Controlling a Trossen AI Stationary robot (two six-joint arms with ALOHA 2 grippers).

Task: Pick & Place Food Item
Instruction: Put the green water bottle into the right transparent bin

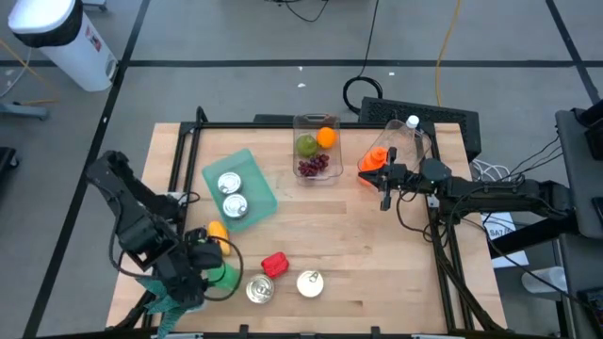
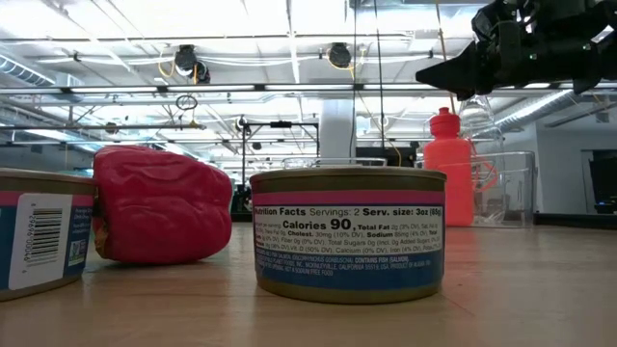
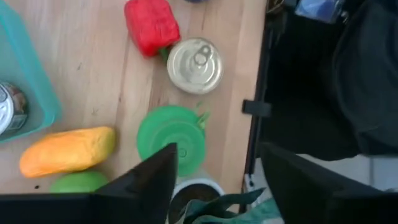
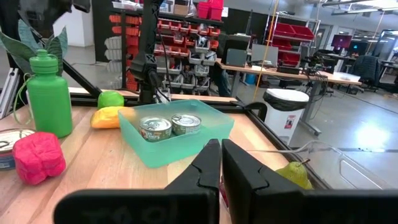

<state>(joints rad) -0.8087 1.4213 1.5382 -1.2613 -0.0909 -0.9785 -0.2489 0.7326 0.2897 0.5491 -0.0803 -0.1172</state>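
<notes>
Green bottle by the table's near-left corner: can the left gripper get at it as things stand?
Probably yes. The left gripper hangs open right above the green bottle, nothing between; the yellow fruit lies beside it.

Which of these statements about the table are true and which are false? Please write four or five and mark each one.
1. The teal tray holds two cans. True.
2. The red pepper lies inside the clear container. False: it lies on the bare wood, between two loose cans near the front edge; the container holds a green pear, an orange and grapes.
3. The left gripper is above the green bottle with its fingers apart. True.
4. The right gripper is holding the orange bottle. False: its fingers are shut on nothing, in the air.
5. A yellow food item lies beside the green bottle. True.
</notes>
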